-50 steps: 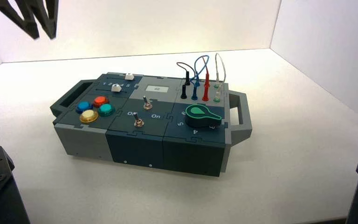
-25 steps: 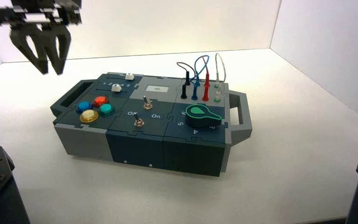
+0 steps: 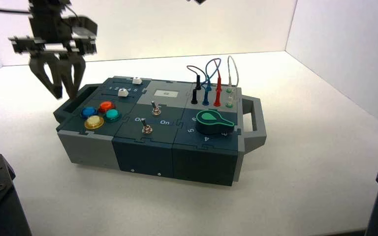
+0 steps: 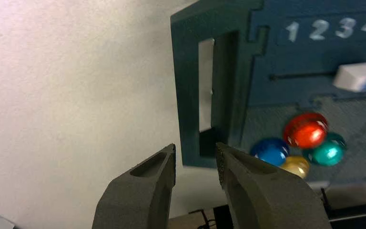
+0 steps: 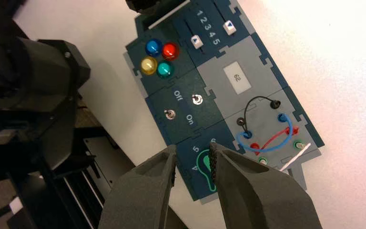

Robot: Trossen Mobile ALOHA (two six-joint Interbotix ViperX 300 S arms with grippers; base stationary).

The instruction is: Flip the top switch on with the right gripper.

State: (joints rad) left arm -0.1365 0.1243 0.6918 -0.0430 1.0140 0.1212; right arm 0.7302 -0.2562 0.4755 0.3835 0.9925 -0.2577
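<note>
My right pincer [image 5: 193,151] hangs high over the box [image 3: 142,152]. Its two fingers are spread wide apart, and they grasp nothing. In the high view only a small dark bit of it shows at the upper edge. From its wrist camera I look down on the whole panel. The top switch [image 5: 198,99] is well below the pincer and apart from it. It stands in the middle section just beside the grey display [image 5: 234,77], and the second switch [image 5: 170,114] is near it, with the words "Off" and "On" printed between them. I cannot tell which way the lever of the top switch leans. The green knob [image 5: 205,164] is partly hidden behind the fingertips, and the coloured wires [image 5: 267,136] are plugged in next to it. My left pincer [image 3: 65,93] is at the left end of the box, low over the dark handle [image 4: 205,90], wide open and empty. Near it are the four round buttons [image 4: 305,131] and a white slider cap [image 4: 360,77]. The box rests on the white worktop [image 3: 300,162].
</note>
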